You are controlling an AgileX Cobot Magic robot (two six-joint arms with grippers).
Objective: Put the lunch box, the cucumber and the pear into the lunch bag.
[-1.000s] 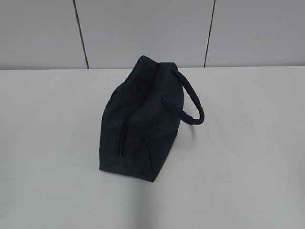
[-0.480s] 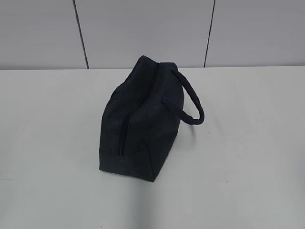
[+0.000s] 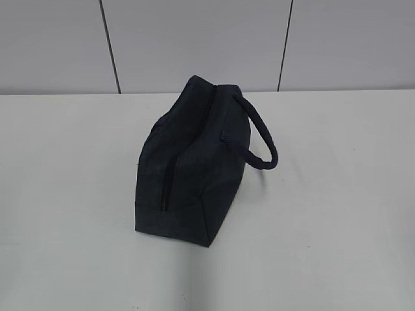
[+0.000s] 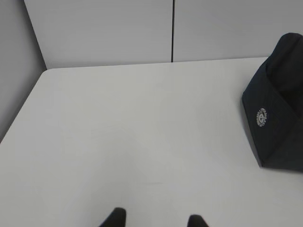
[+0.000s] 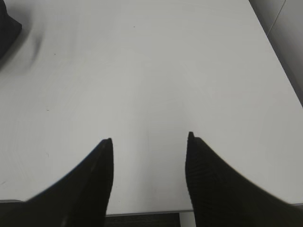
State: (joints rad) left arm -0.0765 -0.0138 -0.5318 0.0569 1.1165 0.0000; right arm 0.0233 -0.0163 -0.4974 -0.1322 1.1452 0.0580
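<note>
The dark navy lunch bag [image 3: 188,162] stands zipped shut in the middle of the white table [image 3: 337,214], its loop handle [image 3: 262,139] hanging to the right. One end of the bag, with a small round logo, shows at the right edge of the left wrist view [image 4: 279,109], and a corner of it at the top left of the right wrist view [image 5: 7,28]. My left gripper [image 4: 156,218] is open and empty over bare table, far left of the bag. My right gripper [image 5: 149,139] is open and empty near the table's front edge. The lunch box, cucumber and pear are out of view. Neither gripper shows in the exterior view.
Grey wall panels [image 3: 194,39] rise behind the table. The table's left edge and a side wall [image 4: 14,80] show in the left wrist view. The table's right edge [image 5: 279,61] and front edge show in the right wrist view.
</note>
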